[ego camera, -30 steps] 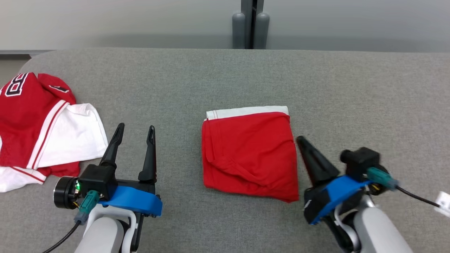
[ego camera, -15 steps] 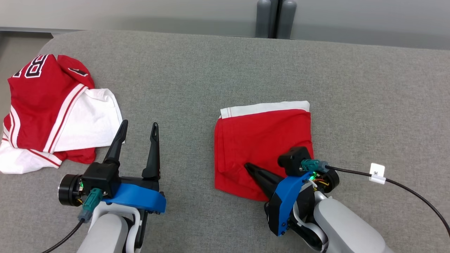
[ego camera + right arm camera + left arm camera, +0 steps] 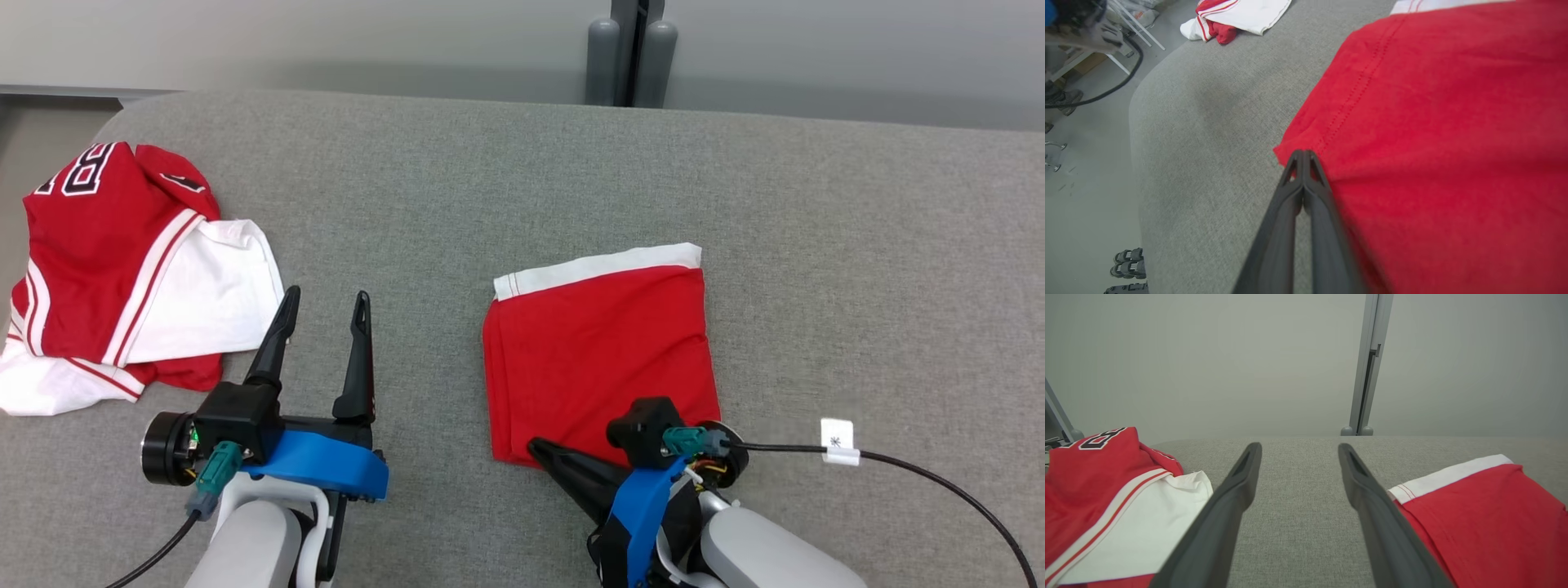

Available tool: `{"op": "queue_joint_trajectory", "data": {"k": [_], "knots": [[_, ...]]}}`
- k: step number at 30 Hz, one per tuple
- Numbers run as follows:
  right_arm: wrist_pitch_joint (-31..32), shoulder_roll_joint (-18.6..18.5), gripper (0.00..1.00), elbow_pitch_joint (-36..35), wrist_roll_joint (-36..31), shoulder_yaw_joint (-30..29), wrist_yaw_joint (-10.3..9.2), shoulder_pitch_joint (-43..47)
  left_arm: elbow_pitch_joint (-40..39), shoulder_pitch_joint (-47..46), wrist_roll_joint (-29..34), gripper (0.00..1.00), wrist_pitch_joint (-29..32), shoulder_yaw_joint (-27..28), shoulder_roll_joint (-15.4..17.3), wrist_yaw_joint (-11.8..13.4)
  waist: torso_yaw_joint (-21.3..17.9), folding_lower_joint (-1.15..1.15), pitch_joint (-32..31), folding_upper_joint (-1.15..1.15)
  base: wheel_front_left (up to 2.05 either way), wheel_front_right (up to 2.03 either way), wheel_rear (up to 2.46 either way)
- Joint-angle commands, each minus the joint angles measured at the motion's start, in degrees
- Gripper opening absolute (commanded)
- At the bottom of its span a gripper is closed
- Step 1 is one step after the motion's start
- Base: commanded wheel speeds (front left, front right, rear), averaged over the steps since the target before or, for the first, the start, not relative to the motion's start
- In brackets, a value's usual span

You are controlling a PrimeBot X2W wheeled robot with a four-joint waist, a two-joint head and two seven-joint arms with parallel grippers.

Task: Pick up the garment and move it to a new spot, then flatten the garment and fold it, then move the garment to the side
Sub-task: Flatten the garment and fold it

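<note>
A: We face a grey padded table (image 3: 522, 180) in front of a pale wall, with a grey post (image 3: 633, 57) behind its far edge. Where is our garment?

B: The red garment (image 3: 596, 351) lies near the middle of the table, a little to our right. It is folded into a compact block with a white band (image 3: 600, 268) along its far edge. A heap of red-and-white jerseys (image 3: 114, 261) sits well apart from it, at the far left.

A: And our hands?

B: Our left gripper (image 3: 326, 298) hovers over bare table between the heap and the garment, fingers spread wide, holding nothing. Our right gripper (image 3: 539, 449) has its fingers pressed together. In the right wrist view their tip sits at the garment's near-left corner. We see no cloth pinched between them, and we cannot tell whether the tip touches the fabric.

A: So which step are we on?

B: We judge the flattening and folding done, since the edges lie fairly square and the layers are stacked. What remains is moving the garment to the side.

A: What does that call for?

B: We think the right fingers must part and take the corner through every layer. If we catch only the top layer, the fold will probably open. Our left gripper is already spread and could take the left edge, so that the block travels flat.
</note>
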Motion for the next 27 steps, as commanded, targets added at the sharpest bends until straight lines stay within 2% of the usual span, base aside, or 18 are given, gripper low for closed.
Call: {"op": "queue_joint_trajectory", "data": {"k": [1, 4, 5, 6, 7, 8, 11, 12, 15, 16, 17, 22, 27], "knots": [[-1.4, -0.4, 0.0, -0.8, 0.6, -0.2, 0.0, 1.0, 0.1, 0.7, -0.3, 1.0, -0.3, 0.0, 0.0, 0.3, -0.4, 0.0, -0.6, -0.01, 0.0, 0.0, 0.0], [-6.4, -0.6, 0.0, -3.9, 0.8, -3.4, 0.0, 1.7, 0.3, 1.6, -0.5, 1.0, -0.4, 0.3, 0.3, 0.7, -1.3, 0.0, -1.8, -0.01, 0.0, 0.0, 0.0], [-8.0, -0.9, 0.06, -5.1, 0.3, -4.9, 0.0, 2.0, 0.4, 1.9, -0.5, 1.0, -0.3, 0.5, 0.6, 1.0, -1.7, 0.0, -2.3, -0.01, 0.0, 0.0, 0.0], [-9.0, -1.3, 0.45, -5.9, 0.1, -6.7, 0.0, 2.7, 0.4, 2.3, -0.5, 1.0, -0.2, 0.5, 0.7, 1.1, -2.1, 0.0, -2.8, -0.01, 0.0, 0.0, 0.0], [-9.9, -1.8, 0.77, -6.7, -0.5, -8.6, 0.0, 3.3, 0.5, 2.7, -0.5, 1.0, 0.1, 0.5, 1.0, 1.2, -2.5, 0.0, -3.3, -0.01, 0.0, 0.0, 0.0], [-10.7, -2.1, 1.0, -7.6, -1.3, -11.0, 0.0, 3.9, 0.4, 3.1, -0.6, 1.0, 0.3, 0.4, 1.1, 1.4, -2.8, 0.0, -3.7, -0.01, 0.0, 0.0, 0.0], [-12.1, -2.1, 1.0, -9.9, -3.9, -18.6, 0.0, 6.5, 0.1, 4.2, -0.7, 1.0, 0.9, 0.4, 1.8, 1.6, -3.8, 0.0, -4.9, -0.01, 0.0, 0.0, 0.0], [-12.1, -2.1, 1.0, -9.9, -3.9, -18.6, 0.0, 6.5, 0.1, 4.2, -0.7, 1.0, 0.9, 0.4, 1.8, 1.6, -3.8, 0.0, -4.9, -0.01, 0.0, 0.0, 0.0], [-12.8, -1.5, 1.0, -11.9, -7.3, -27.3, 0.0, 10.3, -0.3, 5.3, -0.8, 1.0, 1.4, 0.5, 2.3, 2.0, -4.7, 0.0, -6.1, -0.01, 0.0, 0.0, 0.0], [-12.8, -0.4, 1.0, -13.6, -9.9, -33.2, 0.0, 13.2, -0.7, 6.2, -0.8, 1.0, 1.8, 0.5, 2.7, 2.4, -5.3, 0.0, -6.8, -0.01, 0.0, 0.0, 0.0], [-12.8, -0.4, 1.0, -13.6, -9.9, -33.2, 0.0, 13.2, -0.7, 6.2, -0.8, 1.0, 1.8, 0.5, 2.7, 2.4, -5.3, 0.0, -6.8, -0.01, 0.0, 0.0, 0.0], [-10.5, 1.9, 1.0, -17.8, -15.8, -44.1, 0.0, 19.5, -1.6, 8.6, -1.3, 1.0, 2.5, 1.0, 3.6, 3.2, -7.0, 0.0, -8.7, -0.01, 0.0, 0.0, 0.0], [-7.5, 3.6, 1.0, -21.4, -19.8, -49.8, 0.0, 24.9, -2.4, 10.6, -1.7, 1.0, 3.5, 1.0, 4.4, 3.7, -8.1, 0.0, -10.6, -0.01, 0.0, 0.0, 0.0]]}}
